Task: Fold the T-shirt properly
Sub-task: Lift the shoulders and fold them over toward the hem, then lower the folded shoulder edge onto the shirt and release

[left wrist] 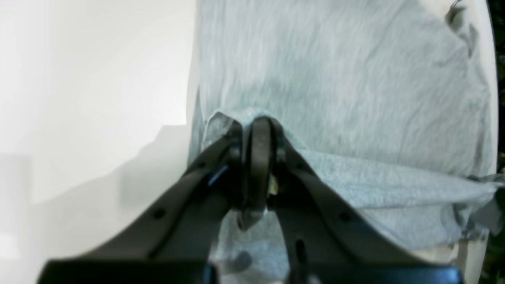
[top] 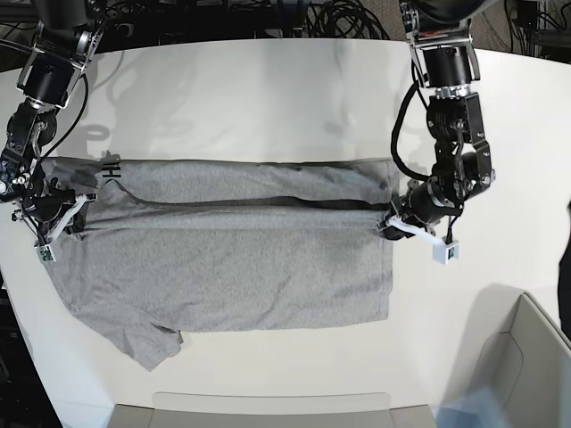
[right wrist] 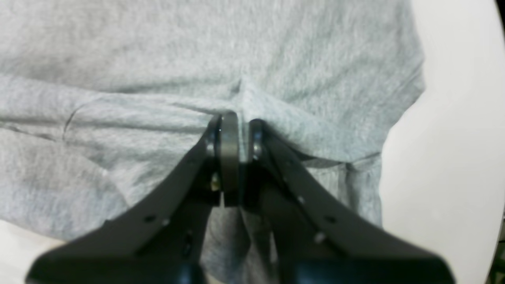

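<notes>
Mid lengthwise fold: both grippers, left gripper (top: pixel 393 225) and right gripper (top: pixel 70 210), clamp the T-shirt (top: pixel 232 267) edge; next, let it go.

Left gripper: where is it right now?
Base view, right side: the left gripper is shut on the right edge of the heather-grey cotton T-shirt on the white table.

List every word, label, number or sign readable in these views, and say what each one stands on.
T-shirt: black block lettering shows only at the folded edge on the base view's left; just a few partial strokes peek out, too cut off to read as a word.
White tag on the left gripper: a small dark mark, too small to read.
White tag on the right gripper: likewise too small to read.
Both wrist views: no text visible.
</notes>
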